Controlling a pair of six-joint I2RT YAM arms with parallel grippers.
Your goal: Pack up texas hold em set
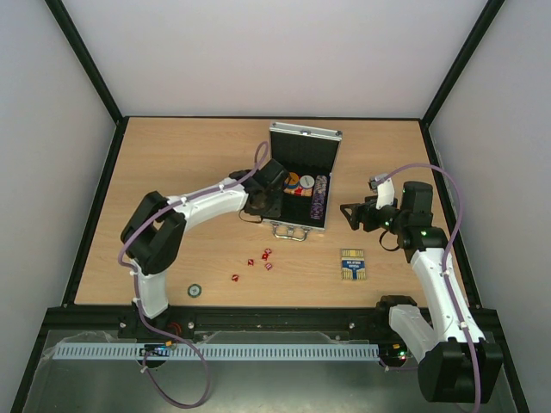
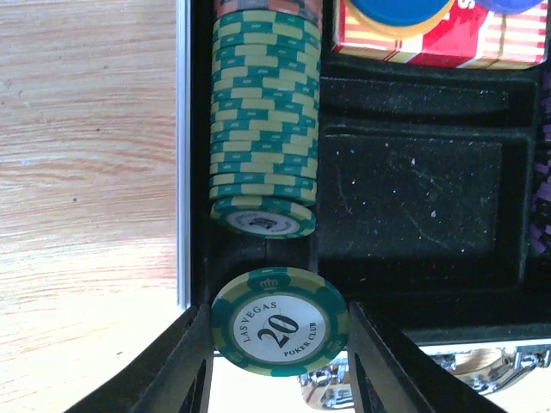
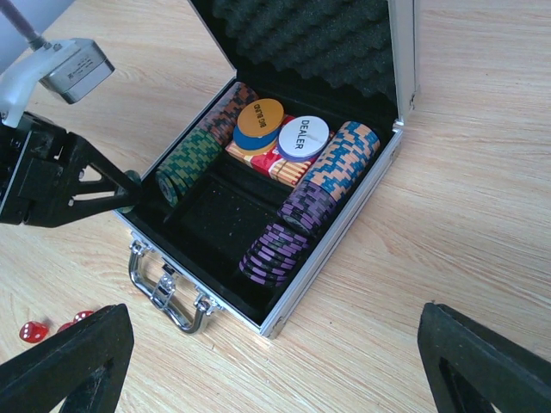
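Nearest me, close to the table's near edge, a loose green chip [image 1: 196, 290] lies flat. A little beyond it the red dice [image 1: 266, 255] are scattered left of centre, and the blue-and-yellow card deck box [image 1: 353, 264] lies flat towards the right. None of these is packed yet.

Past them the silver case [image 1: 329, 185] sits open mid-table with its handle [image 1: 290, 231] facing me. My left fingers [image 1: 261, 206] are over its near left corner, pinching a green "20" chip [image 2: 280, 323] by opposite points of its rim. They hold it face-on at the near end of the left slot, just short of the green stack [image 2: 263, 129] lying there on edge. My right fingers [image 1: 349, 215] hang spread wide and empty just right of the case, above bare table.

The chip looks stiff, smooth and light. I judge that a rim pinch could let it swivel or squirt out, so I should grip straight across its widest line. The dice are tiny and likely to roll, so each should be taken squarely on two flat faces. The deck box is light card, best gripped across its narrow sides.

Deeper in the case lie the purple chips [image 3: 275, 249] on the right. Beyond them the white dealer button [image 3: 303, 138] rests on a red-striped pack [image 3: 267, 162], and behind that stands the foam-lined lid [image 1: 306, 144].
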